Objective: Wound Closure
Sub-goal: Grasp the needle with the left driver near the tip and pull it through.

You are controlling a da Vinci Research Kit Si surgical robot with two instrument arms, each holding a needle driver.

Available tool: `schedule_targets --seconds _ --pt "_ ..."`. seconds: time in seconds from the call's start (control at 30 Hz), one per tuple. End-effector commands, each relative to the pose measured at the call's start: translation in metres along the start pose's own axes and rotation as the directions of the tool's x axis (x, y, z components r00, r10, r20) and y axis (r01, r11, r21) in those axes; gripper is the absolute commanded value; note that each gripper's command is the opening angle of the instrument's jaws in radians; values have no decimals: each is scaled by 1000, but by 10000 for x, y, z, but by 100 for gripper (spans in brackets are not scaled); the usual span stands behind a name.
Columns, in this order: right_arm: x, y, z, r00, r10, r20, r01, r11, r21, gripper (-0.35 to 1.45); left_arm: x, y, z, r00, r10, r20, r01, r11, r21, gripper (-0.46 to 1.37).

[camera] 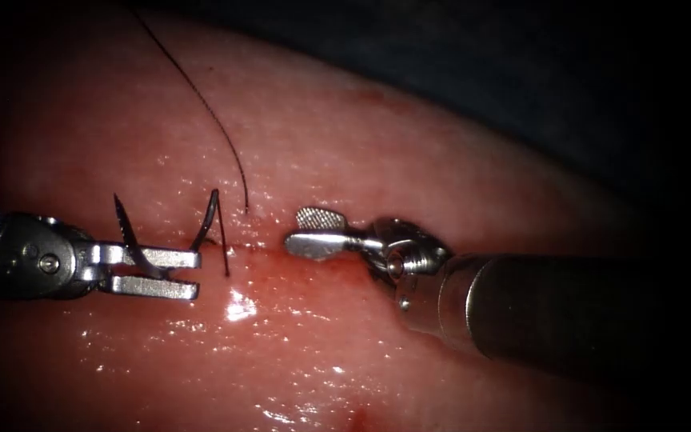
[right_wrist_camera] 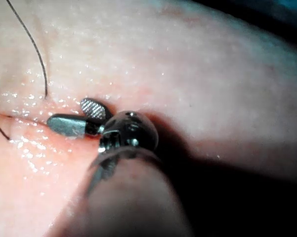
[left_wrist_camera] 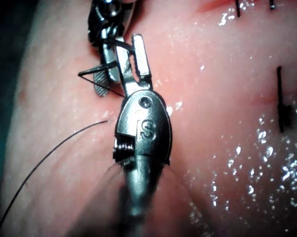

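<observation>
The cut (camera: 257, 250) runs across the tissue (camera: 409, 160). At its left end my left tool (camera: 198, 273) has its jaws shut on the curved needle (camera: 125, 228) at mid-curve. The needle is out of the tissue, with both its ends pointing up. A short thread (camera: 224, 240) drops from the needle's tail into the tissue below the cut. A long thread (camera: 216, 118) enters just above the cut. My right tool (camera: 292, 230) lies over the cut to the right, jaws open and holding nothing. The wrist views show the left tool (left_wrist_camera: 131, 47), the right tool (right_wrist_camera: 65, 112) and the long thread (right_wrist_camera: 44, 86).
Red fluid (camera: 321, 276) wets the tissue along the cut. A dark earlier stitch (left_wrist_camera: 280, 101) crosses the tissue nearby. The tissue's edge falls off to a dark background (camera: 561, 64) at the upper right. The right tool's shaft (camera: 537, 308) covers the cut's right part.
</observation>
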Motion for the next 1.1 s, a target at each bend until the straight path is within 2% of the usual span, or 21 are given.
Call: schedule_targets --seconds 0.03,0.23,0.5,0.7,0.87,1.1 --pt "0 0 0 1000 -1 3 1 1000 1 57 1 -10 2 1000 18 -11 -18 1000 24 -35" --pt "-2 0 0 1000 -3 5 3 1000 4 57 12 -45 2 993 113 -28 -110 990 92 -35" --pt "-3 0 0 1000 -4 9 4 1000 9 57 33 -78 4 965 261 -5 -256 951 174 -35" --pt "-3 -1 0 1000 -4 11 4 1000 11 57 51 -98 4 957 290 -1 -283 934 219 -35" --pt "-4 -1 0 1000 -4 13 4 1000 14 57 64 -106 6 951 309 8 -302 922 242 -35" --pt "-4 -1 0 1000 -4 14 4 1000 14 57 63 -106 7 945 326 5 -313 905 288 -35"
